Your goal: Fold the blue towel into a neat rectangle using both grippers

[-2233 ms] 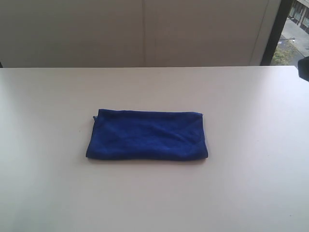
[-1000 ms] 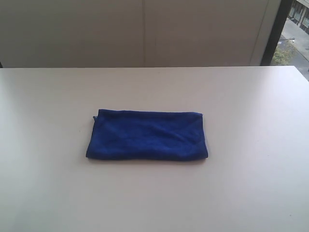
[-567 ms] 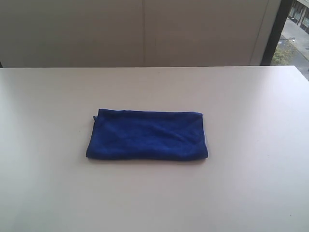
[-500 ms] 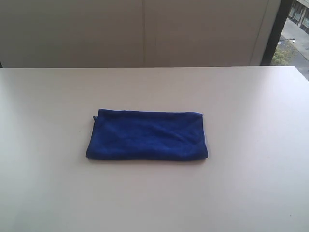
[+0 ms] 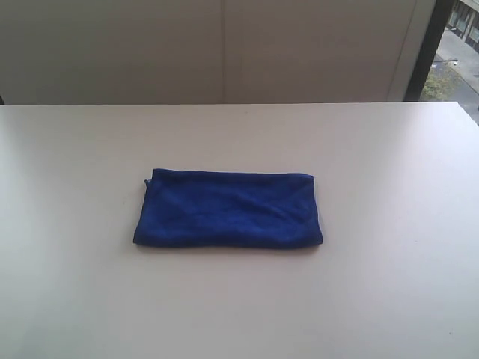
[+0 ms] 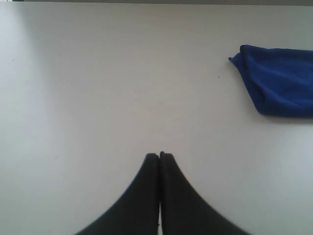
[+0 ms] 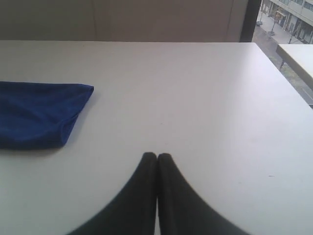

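Here, the blue towel (image 5: 228,209) lay folded into a soft, faintly rumpled oblong near the middle of the smooth white table (image 5: 389,149), its layers slightly uneven at the left end. A pale sliver along its right end was too small to identify. Both wrist views cut the cloth off at the frame edge. The matte black left gripper (image 6: 159,155) and right gripper (image 7: 157,155) hung well apart from it, jaws pressed together on nothing.

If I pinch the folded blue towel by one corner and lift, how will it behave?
The blue towel probably droops and unfolds: its layers lie soft and creased. Likely light, being thin cloth. Pushed, it would probably bunch rather than slide.
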### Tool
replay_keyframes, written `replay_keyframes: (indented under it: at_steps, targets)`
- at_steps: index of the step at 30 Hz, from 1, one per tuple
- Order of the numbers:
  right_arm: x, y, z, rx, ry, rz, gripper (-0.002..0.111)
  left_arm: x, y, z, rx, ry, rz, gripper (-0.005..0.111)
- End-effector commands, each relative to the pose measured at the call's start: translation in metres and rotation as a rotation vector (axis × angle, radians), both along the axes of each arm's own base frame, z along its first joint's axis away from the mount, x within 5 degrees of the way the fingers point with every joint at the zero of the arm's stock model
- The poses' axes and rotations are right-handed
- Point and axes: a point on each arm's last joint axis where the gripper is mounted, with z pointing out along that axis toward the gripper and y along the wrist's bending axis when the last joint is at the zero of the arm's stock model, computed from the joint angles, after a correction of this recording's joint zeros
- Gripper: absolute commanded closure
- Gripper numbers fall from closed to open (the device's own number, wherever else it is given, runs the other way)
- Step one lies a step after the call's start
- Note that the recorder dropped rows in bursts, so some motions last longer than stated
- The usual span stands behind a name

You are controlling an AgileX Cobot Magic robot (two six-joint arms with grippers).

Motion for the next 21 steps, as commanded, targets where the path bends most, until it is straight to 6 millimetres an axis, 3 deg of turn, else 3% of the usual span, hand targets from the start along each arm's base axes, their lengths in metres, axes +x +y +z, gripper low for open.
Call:
replay_keyframes:
  at_steps: [1,21]
  targets:
    - [-0.0002,-0.0015,0.0004,0.017,-0.015,-0.023,0.108,-0.0002,-0.0001,-0.0010,0.002,-0.001,-0.002,0.107]
    - [0.0001,0.0009,0.0006,-0.004,-0.015,0.026,0.108,-0.0002,-0.0001,-0.0010,0.002,-0.001,-0.002,0.107]
